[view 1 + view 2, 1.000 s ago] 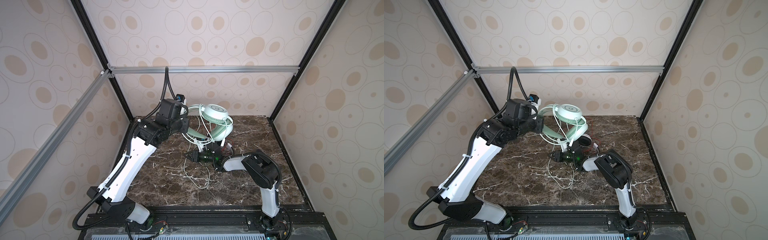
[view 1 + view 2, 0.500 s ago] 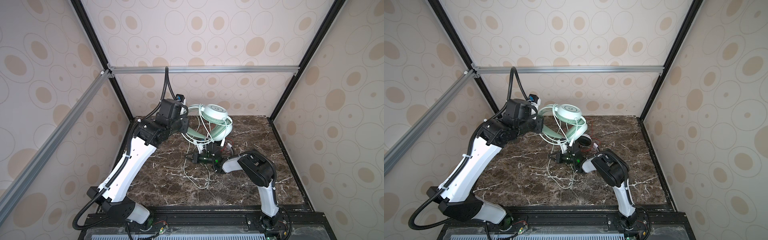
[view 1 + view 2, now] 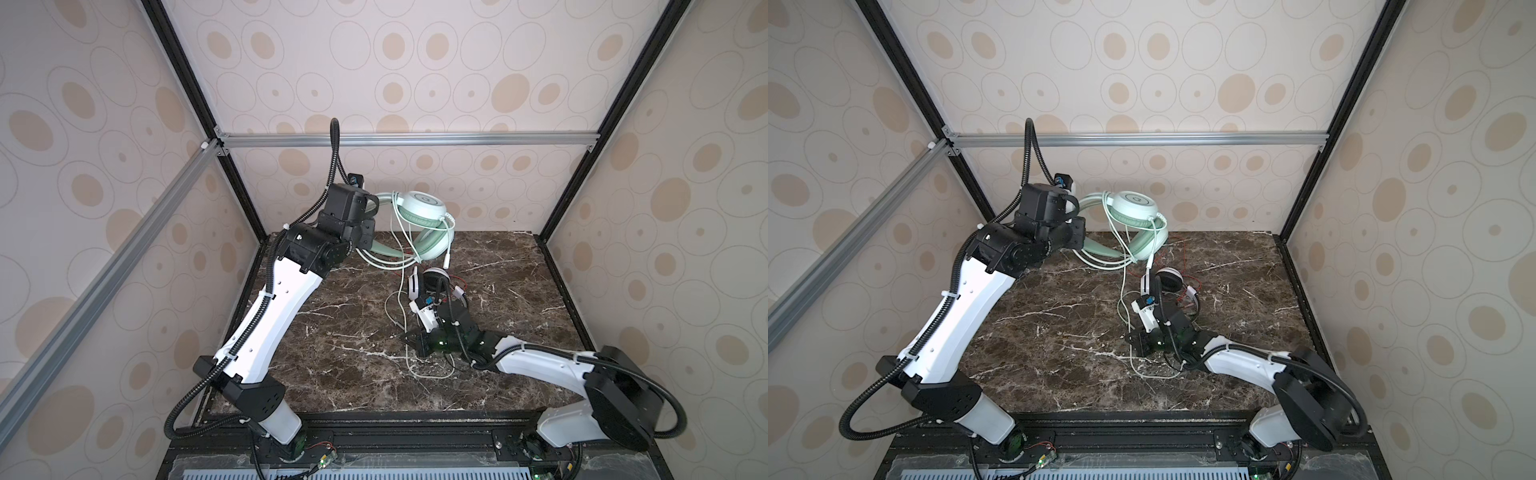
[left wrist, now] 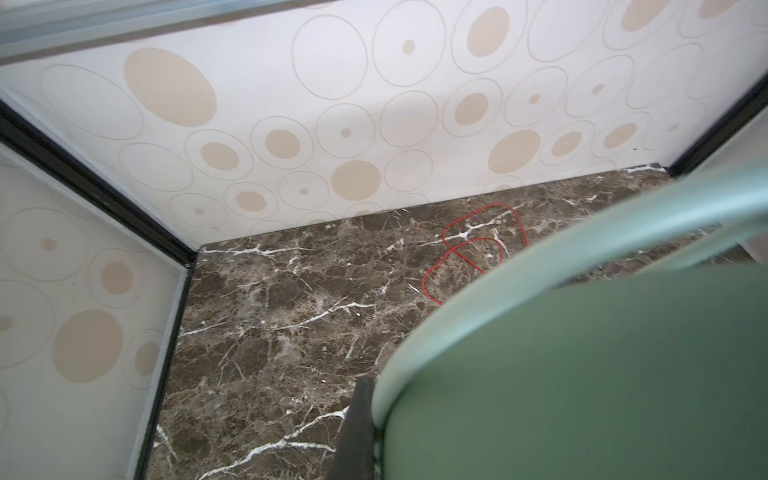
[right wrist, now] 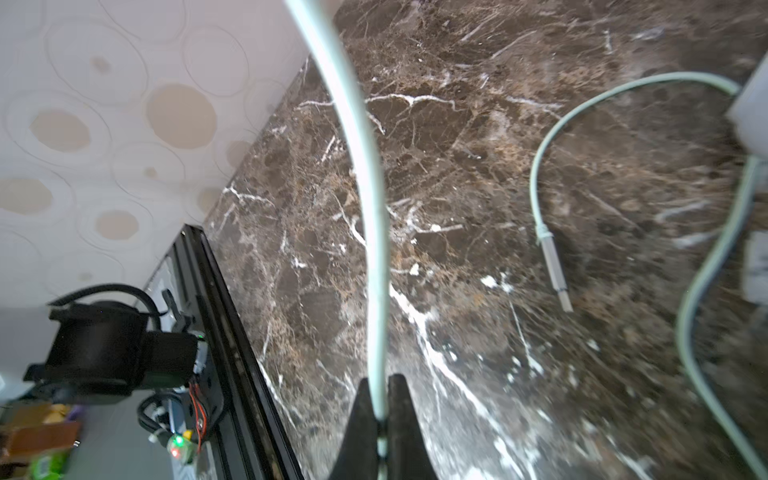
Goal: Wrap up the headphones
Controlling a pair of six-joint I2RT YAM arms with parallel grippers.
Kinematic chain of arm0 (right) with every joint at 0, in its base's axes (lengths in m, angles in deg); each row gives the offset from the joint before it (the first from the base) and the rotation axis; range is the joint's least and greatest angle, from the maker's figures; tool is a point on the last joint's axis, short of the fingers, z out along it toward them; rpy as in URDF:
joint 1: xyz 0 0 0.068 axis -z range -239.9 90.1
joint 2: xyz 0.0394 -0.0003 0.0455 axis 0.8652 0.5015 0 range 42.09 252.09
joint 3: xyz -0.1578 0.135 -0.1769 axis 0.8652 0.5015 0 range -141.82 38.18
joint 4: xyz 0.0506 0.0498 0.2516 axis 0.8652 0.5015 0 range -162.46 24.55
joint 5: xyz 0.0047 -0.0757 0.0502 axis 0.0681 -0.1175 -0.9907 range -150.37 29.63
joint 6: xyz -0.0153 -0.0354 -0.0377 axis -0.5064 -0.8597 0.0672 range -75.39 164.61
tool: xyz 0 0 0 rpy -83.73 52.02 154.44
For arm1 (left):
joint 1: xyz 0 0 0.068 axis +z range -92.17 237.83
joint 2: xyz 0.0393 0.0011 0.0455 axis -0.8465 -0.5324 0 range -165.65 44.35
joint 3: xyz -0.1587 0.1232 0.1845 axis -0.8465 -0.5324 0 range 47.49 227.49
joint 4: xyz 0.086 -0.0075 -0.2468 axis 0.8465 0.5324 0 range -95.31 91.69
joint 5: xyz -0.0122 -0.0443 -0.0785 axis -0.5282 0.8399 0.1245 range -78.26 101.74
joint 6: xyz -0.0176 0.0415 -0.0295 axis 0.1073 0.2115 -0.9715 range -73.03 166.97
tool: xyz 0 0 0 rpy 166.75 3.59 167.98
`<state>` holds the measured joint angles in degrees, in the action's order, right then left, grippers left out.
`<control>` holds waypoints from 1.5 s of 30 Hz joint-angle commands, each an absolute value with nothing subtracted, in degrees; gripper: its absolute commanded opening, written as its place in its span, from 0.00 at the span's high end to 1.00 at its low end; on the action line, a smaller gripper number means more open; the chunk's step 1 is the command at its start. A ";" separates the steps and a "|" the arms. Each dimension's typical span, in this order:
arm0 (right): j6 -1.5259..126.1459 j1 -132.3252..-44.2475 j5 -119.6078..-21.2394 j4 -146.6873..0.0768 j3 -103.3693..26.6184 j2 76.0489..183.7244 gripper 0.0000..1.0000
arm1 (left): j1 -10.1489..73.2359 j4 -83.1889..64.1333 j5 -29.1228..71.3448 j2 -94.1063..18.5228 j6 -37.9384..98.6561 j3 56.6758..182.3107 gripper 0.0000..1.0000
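The left gripper (image 3: 367, 240) clenches the band of the mint-green over-ear headset (image 3: 424, 206) above the dark marble tabletop (image 3: 332, 332), while the right gripper (image 5: 380, 387) pinches its pale green cable (image 5: 366, 166).

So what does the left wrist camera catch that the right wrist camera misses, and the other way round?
Only the left wrist view: the mint-green headband, huge and close against one black left finger, and the red cable looping on the marble behind it. Only the right wrist view: the pale green cable pinched between the two right fingers, and a metal plug lying loose. Both: the brown marble tabletop and the circle-patterned wall.
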<state>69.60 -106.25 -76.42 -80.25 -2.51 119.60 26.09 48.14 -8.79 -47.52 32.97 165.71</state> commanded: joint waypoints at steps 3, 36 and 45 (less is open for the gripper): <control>63.44 -107.33 -63.28 -58.23 0.03 109.51 1.00 | 27.16 46.01 -17.96 -47.22 32.29 171.58 1.00; 45.47 -124.92 -15.69 -16.62 -41.59 109.93 1.00 | 22.57 38.48 -31.49 -45.80 27.37 135.81 1.00; 37.31 -125.12 -17.80 -21.18 -46.94 113.34 1.00 | 20.74 35.78 -21.15 -46.53 32.63 133.53 1.00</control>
<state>41.54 -124.74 -19.97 -19.22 -45.24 112.69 21.21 39.49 -24.47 -48.66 30.56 133.05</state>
